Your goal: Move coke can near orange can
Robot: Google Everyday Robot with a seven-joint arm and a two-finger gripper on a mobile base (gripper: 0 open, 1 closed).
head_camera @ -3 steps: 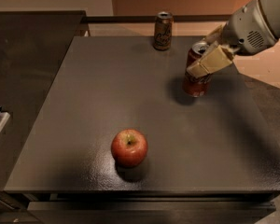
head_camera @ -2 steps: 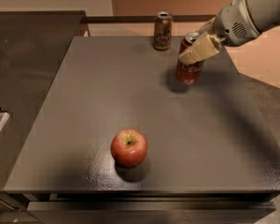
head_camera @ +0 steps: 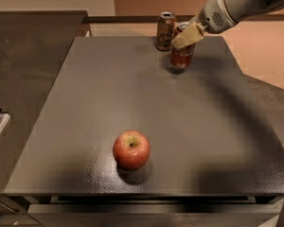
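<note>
A: Where does the end effector (head_camera: 183,38) sit right now?

B: At the far side of the tabletop (head_camera: 132,93), reaching in from the right. Its pale fingers are closed around the upper part of the coke can (head_camera: 181,56), so it has that can in its grip.

A: And the can itself?

B: Upright, just beside the orange can (head_camera: 165,30), a little nearer the camera and to its right. The two look almost touching, though I cannot tell whether there is a gap. I also cannot tell whether the coke can's base rests on the tabletop or hangs just above it.

A: So the job looks nearly done. What could spoil it?

B: Mainly the closeness. If the arm pushes any further left, the coke can or a finger may knock the orange can, which stands close to the back edge and could tip or slide off.

A: And on letting go?

B: If the can is not fully down, releasing it could make it drop and wobble over. A finger dragging on the rim while pulling away could topple it too.

A: The apple (head_camera: 131,149)?

B: Well apart, near the front. I judge it no risk.
</note>
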